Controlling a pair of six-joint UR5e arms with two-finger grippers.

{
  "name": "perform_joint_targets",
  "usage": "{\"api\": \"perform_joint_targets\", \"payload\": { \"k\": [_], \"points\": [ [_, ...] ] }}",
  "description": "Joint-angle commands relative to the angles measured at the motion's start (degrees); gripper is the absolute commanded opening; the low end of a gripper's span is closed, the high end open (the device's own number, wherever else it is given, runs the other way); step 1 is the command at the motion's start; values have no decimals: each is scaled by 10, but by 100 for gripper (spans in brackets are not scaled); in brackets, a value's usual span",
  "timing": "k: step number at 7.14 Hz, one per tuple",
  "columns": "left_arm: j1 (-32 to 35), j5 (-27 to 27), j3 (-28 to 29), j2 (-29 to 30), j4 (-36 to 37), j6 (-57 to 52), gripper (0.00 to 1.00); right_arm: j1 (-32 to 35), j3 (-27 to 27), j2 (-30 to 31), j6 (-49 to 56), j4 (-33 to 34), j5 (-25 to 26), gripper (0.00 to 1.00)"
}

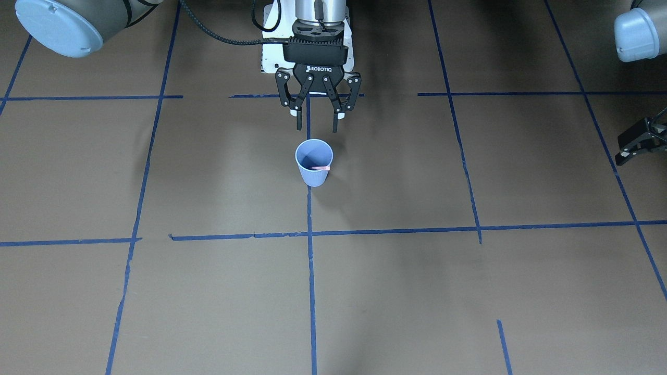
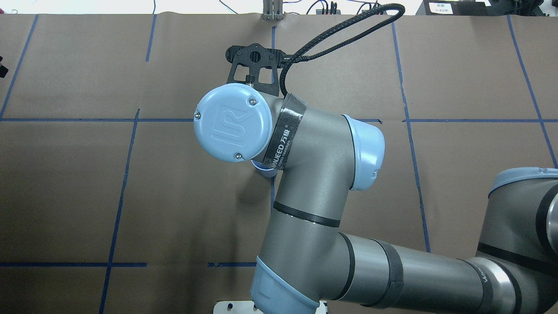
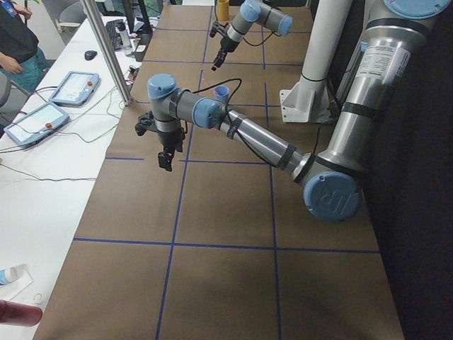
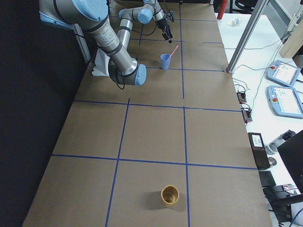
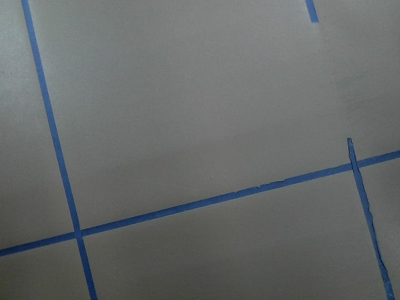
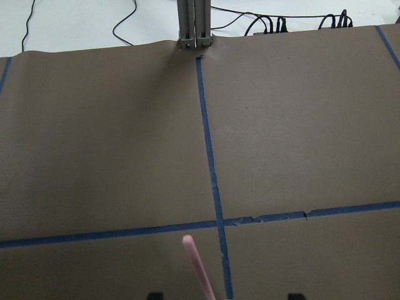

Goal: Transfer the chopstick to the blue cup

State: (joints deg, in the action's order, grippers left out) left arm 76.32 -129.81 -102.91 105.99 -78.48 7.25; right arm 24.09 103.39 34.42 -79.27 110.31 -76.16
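The blue cup [image 1: 314, 167] stands upright on the brown table, near the centre blue tape line. A pink chopstick [image 1: 322, 168] rests inside it and leans on the rim; in the exterior right view it [image 4: 173, 50] sticks out of the cup [image 4: 164, 61]. My right gripper [image 1: 317, 121] hangs open and empty just above and behind the cup. The right wrist view shows the chopstick's tip [image 6: 198, 267] between its fingertips. My left gripper [image 1: 637, 145] is far off at the table's side, cut by the frame edge; it is wide open.
In the overhead view my right arm covers all but a sliver of the cup [image 2: 262, 170]. A tan cup [image 4: 170, 194] stands alone at the table's right end. Blue tape lines mark a grid on the table [image 1: 469, 291].
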Motion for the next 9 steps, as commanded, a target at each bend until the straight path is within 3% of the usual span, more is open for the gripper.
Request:
{"api": "perform_joint_targets", "payload": {
  "k": [1, 3, 5, 6, 9],
  "points": [
    [1, 0, 1, 0, 1, 0, 100, 22, 33, 3, 5, 37, -42, 100],
    [22, -1, 5, -19, 6, -11, 100, 109, 86, 27, 86, 97, -171, 100],
    [64, -5, 6, -65, 8, -94, 100, 232, 149, 136, 256, 92, -330, 100],
    [76, -9, 15, -93, 1, -140, 100, 298, 152, 186, 346, 75, -399, 100],
    [87, -39, 17, -140, -13, -154, 100, 407, 119, 386, 514, -99, -465, 100]
  ]
}}
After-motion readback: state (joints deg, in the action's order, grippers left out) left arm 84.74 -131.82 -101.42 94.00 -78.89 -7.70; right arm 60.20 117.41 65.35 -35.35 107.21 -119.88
